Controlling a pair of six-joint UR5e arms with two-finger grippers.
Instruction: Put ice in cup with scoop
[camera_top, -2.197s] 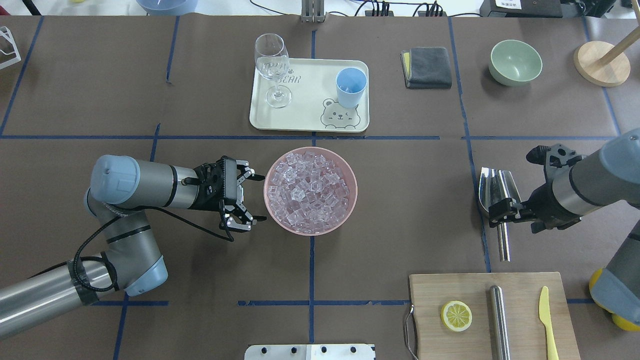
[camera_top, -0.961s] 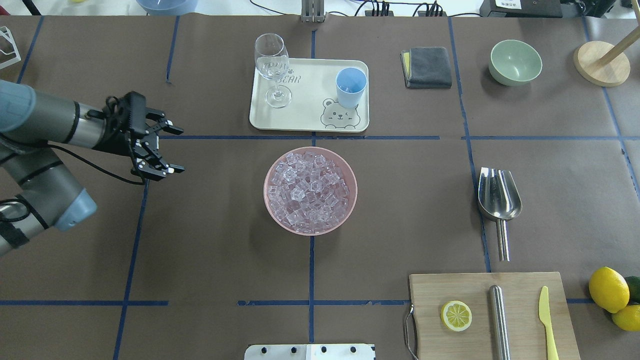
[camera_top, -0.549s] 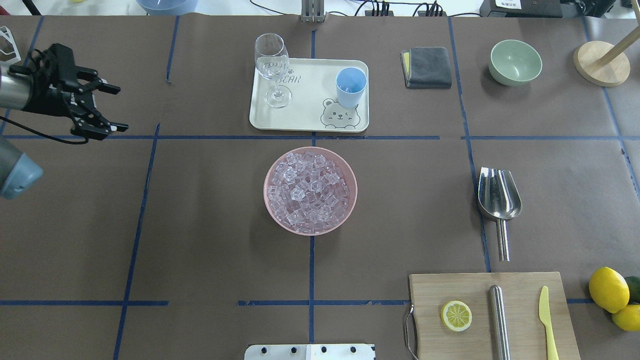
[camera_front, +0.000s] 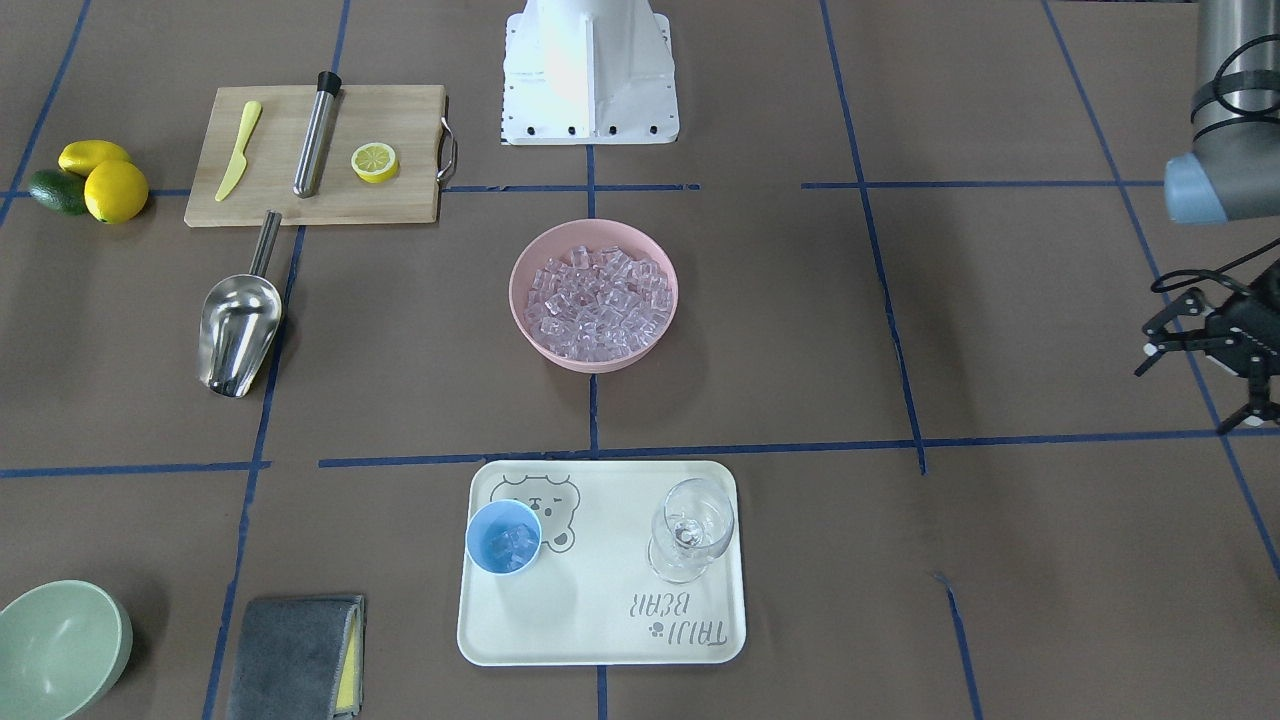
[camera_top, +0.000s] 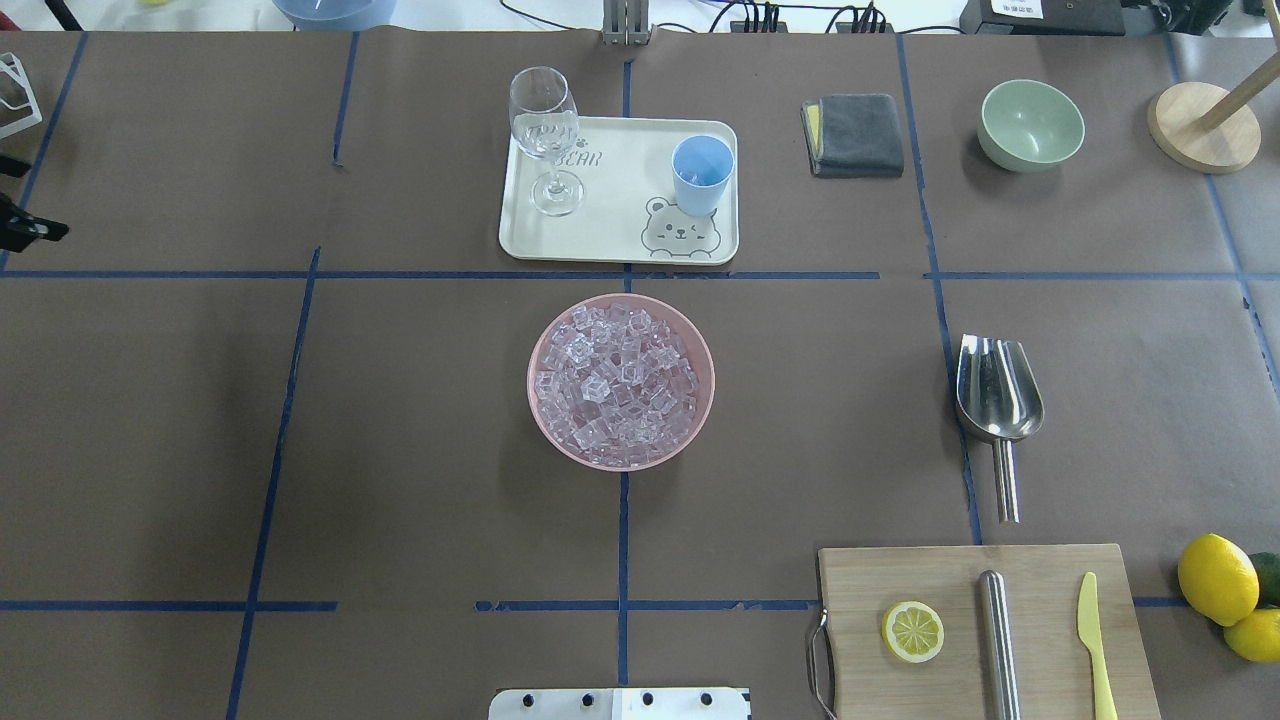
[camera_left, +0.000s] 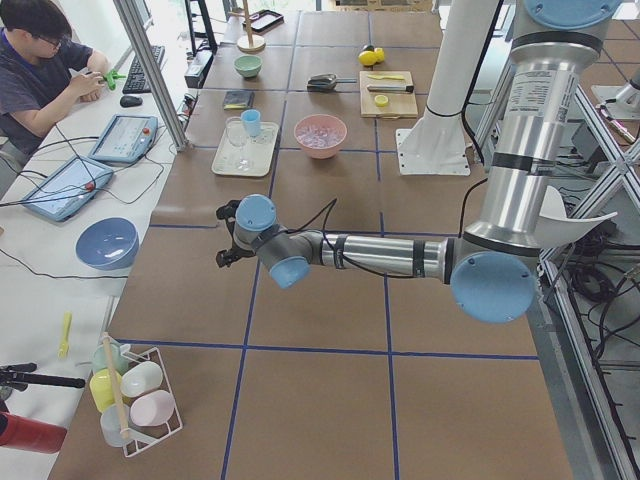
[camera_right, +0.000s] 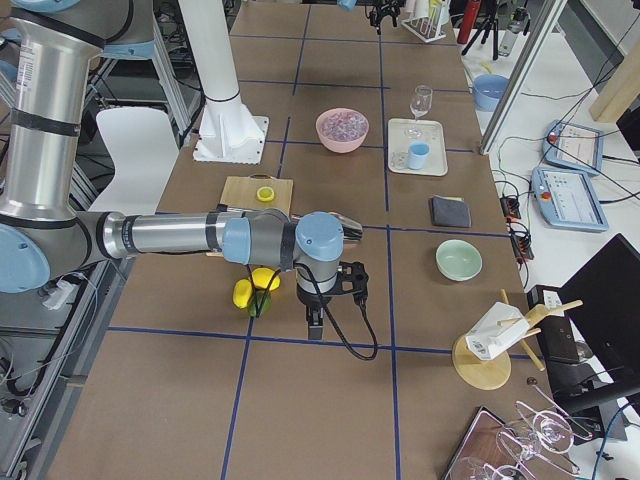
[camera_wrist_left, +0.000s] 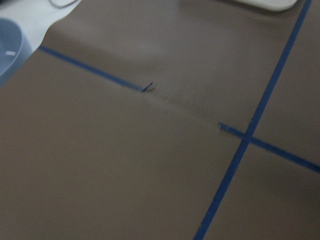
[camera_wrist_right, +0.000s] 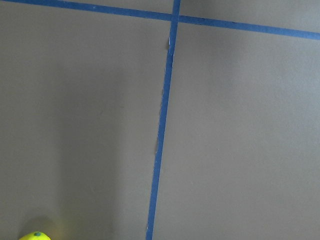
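The steel scoop (camera_top: 995, 390) (camera_front: 238, 325) lies alone on the table, handle toward the cutting board. A pink bowl (camera_top: 700, 345) (camera_front: 520, 262) at the centre holds a heap of ice (camera_top: 618, 382) (camera_front: 596, 297). The light-blue cup (camera_top: 702, 172) (camera_front: 503, 537) stands on the cream tray (camera_top: 610, 235), with a few clear cubes inside it in the front-facing view. My left gripper (camera_front: 1185, 395) (camera_top: 25, 198) (camera_left: 228, 235) hangs open and empty at the table's far left, well away from everything. My right gripper (camera_right: 320, 305) shows only in the exterior right view, beside the lemons; it is open and empty.
A wine glass (camera_top: 545, 135) shares the tray. A grey cloth (camera_top: 855, 133), green bowl (camera_top: 1032, 124) and wooden stand (camera_top: 1203, 125) sit at the back right. A cutting board (camera_top: 950, 580) carries a lemon slice, steel cylinder and yellow knife; lemons (camera_top: 1217, 578) lie beside it. A person (camera_left: 40, 70) sits off the far side.
My right gripper left the scoop's handle and withdrew out of the overhead view. My left arm pulled back from beside the pink bowl to the far left edge, still open.
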